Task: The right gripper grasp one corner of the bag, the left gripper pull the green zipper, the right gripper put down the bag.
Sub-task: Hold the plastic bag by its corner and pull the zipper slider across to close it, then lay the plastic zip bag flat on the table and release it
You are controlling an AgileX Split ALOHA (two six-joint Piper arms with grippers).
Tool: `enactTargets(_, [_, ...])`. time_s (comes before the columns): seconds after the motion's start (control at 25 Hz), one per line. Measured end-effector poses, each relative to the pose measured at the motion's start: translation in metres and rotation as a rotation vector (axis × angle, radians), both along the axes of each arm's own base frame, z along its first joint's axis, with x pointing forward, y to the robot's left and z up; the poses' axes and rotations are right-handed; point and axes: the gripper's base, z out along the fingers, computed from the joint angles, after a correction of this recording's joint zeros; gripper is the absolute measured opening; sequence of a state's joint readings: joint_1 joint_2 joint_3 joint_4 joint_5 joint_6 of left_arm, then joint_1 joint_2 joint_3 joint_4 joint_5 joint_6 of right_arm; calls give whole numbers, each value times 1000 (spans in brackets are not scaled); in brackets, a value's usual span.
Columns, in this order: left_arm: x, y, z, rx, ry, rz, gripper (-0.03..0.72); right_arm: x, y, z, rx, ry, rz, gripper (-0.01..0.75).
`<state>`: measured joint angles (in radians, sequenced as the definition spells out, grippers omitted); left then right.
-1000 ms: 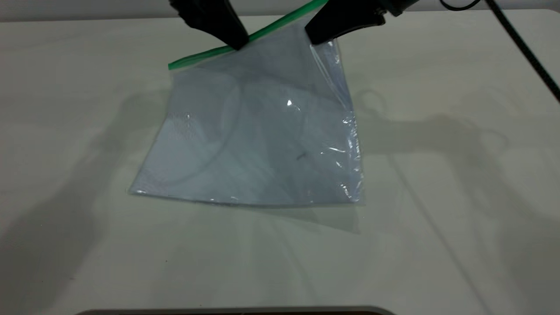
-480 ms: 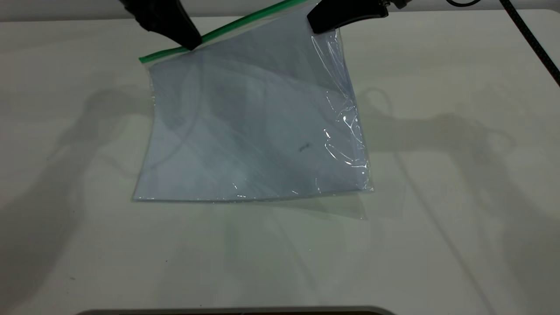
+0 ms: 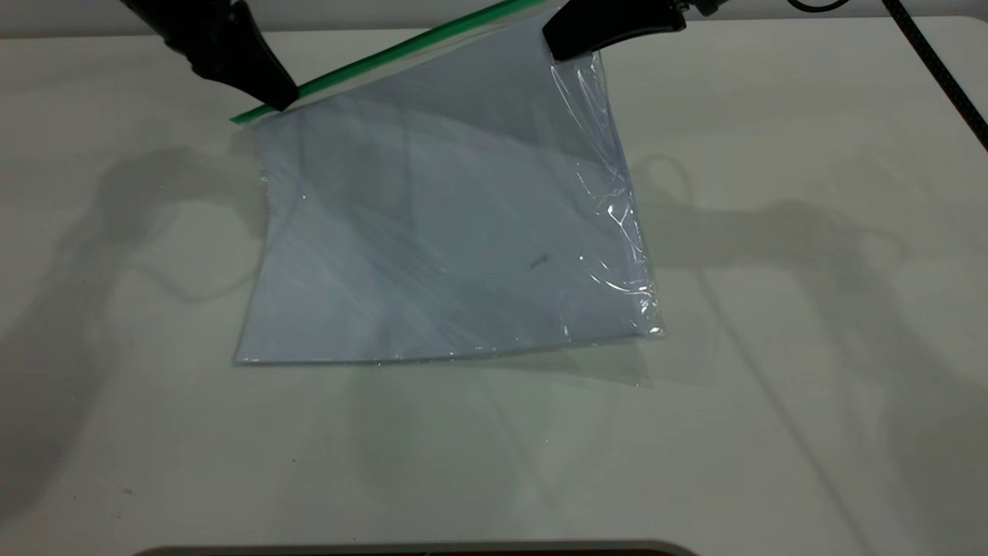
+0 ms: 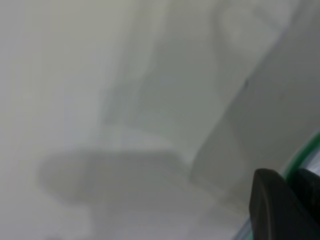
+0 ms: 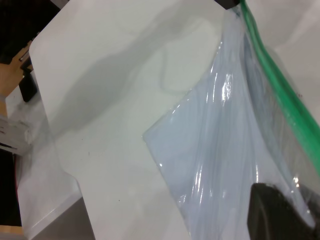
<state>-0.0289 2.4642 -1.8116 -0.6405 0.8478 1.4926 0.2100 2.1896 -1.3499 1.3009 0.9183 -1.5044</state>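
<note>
Right tool [image 3: 557, 52] clamping the corner of the bag [image 3: 540, 19] at the far right end of the green zipper [image 3: 386, 58], fingers closed on the plastic and holding that corner lifted off the table [image 3: 772, 386]. Left tool [image 3: 282, 99] pinching the green zipper close to its far left end, tip closed right on the strip, slider tab itself not distinguishable under the tip. Left wrist view showing only a black fingertip [image 4: 272, 207] against the green edge [image 4: 305, 157], too blurred for more. Right wrist view showing a black finger [image 5: 280, 212] over crinkled clear plastic, green strip [image 5: 280, 92] running away toward a dark tip [image 5: 227, 3] at the other end, probably the left tool.

Bag [image 3: 432, 232] hanging slanted between the two tools: zipper edge raised at the far side, sloping down from right to left, near edge resting on the table around the middle. Whitish-blue sheet filling the inside, small dark speck [image 3: 538, 262] right of centre. Right side of the plastic wrinkling and catching glare. Near right clear corner [image 3: 656, 332] lying just off the sheet. Black cable [image 3: 938, 69] crossing the far right corner of the table.
</note>
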Motion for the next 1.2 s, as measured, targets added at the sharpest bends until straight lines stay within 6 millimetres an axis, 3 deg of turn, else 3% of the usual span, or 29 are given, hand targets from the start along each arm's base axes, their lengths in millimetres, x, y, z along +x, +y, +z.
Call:
enactTargets(0.52, [1,24,-3,78,-6,17,80,0,0,0,-1,-4,3,34])
enactTargets(0.88, [2,24,-3,74,8,64,99,0,0,0,-3,-8,4,34])
enactTargets(1.04, [8,23,8,7,-27,138,158,1,-2,0,-25,-21,-4,34])
enactTargets(1.2, [12,19,44,-116,-75,210,299,4,-4,-9,-64,-32,-19,34])
